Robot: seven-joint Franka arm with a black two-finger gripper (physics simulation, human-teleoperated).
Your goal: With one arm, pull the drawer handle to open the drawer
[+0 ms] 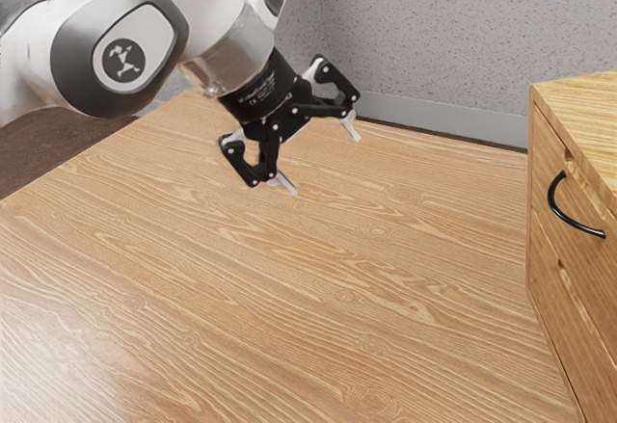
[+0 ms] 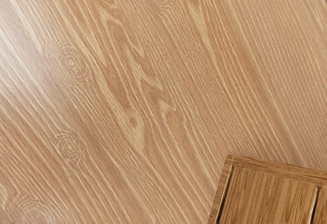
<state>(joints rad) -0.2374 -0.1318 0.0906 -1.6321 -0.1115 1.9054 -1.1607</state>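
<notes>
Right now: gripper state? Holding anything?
Black two-finger gripper: open, holding nothing, over the light wooden table, well apart from the curved black drawer handle.

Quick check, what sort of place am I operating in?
Likely a plain simulated room, office-like: a grey textured wall with a baseboard, a wood-grain table, and a wooden drawer cabinet with a black handle.

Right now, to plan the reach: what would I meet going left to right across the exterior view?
Robot arm → claw, open → drawer handle.
</notes>
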